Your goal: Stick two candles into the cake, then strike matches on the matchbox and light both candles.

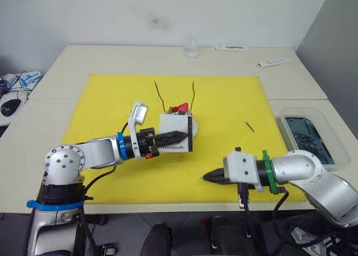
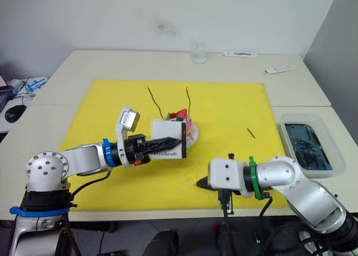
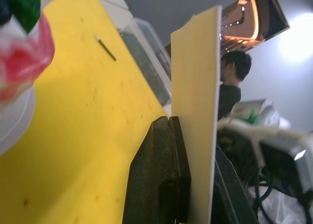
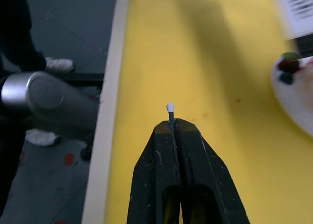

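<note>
From the head camera's left eye, the left gripper (image 1: 178, 136) holds the matchbox (image 1: 178, 134) upright on edge just in front of the cake (image 1: 180, 112), its black strip facing the robot's right. The two candles (image 1: 160, 95) stand in the cake. The right gripper (image 1: 208, 177) hangs low over the yellow mat (image 1: 106, 102), nearer the table's front edge, so the strip lies ahead and to its left. A spare match (image 1: 249, 126) lies well apart to the right.

The right eye reads "Handmade" on the box face.

In the left wrist view, the jaws are clenched on the box's lower edge.

In the right wrist view, the jaws pinch a match (image 4: 170, 112), white head pointing straight out.
</note>
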`<state>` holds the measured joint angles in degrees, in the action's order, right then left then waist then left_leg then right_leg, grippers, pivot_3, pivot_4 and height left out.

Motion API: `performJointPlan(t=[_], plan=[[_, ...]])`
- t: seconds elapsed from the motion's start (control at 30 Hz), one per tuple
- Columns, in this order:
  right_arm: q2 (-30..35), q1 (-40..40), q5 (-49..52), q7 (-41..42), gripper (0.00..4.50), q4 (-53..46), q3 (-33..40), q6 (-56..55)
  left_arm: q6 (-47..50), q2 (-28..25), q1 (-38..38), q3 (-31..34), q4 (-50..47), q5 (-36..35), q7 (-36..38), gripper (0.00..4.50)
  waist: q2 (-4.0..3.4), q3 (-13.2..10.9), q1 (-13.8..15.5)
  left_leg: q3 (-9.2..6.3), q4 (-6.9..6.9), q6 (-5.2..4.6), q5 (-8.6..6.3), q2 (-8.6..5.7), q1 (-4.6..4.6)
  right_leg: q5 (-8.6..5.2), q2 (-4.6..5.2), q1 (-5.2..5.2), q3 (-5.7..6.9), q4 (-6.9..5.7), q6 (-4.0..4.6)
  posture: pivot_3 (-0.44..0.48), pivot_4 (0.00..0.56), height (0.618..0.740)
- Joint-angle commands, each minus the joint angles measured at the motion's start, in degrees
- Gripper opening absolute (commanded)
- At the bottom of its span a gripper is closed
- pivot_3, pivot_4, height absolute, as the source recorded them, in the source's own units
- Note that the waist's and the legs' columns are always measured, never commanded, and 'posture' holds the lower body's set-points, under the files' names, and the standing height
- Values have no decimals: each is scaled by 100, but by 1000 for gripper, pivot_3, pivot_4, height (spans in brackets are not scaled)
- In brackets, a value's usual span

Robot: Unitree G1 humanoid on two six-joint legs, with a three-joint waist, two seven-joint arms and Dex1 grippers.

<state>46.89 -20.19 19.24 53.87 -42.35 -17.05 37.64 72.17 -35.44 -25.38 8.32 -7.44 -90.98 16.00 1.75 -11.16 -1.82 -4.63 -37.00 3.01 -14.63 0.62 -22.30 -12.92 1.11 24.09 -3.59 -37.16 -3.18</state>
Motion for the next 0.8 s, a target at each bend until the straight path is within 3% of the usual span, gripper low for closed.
performJointPlan(t=[0.03, 0.57, 0.8], plan=[[6, -148, 149, -75, 26, 33, 410, 104, -78, -53, 69, -13, -352, 193, 147, 0, 0, 0, 10, 0, -1, 1, 0, 0, 0, 0, 0, 0, 0, 1, 1, 0, 150, 740], [-358, -149, 270, -779, 26, 213, 909, 653, -233, 155, 212, -210, -594, 917, 365, 0, 1, 0, 21, 1, -1, 2, 1, -1, -5, -2, 1, 0, -1, 4, 5, 0, 150, 740], [-543, -622, 223, -1011, 26, 153, 603, 892, -231, 380, 110, -252, -552, 1079, 384, 0, 1, 0, 17, 0, -1, 1, 1, -1, -4, -1, 0, 0, 1, 3, 3, 0, 150, 740]])
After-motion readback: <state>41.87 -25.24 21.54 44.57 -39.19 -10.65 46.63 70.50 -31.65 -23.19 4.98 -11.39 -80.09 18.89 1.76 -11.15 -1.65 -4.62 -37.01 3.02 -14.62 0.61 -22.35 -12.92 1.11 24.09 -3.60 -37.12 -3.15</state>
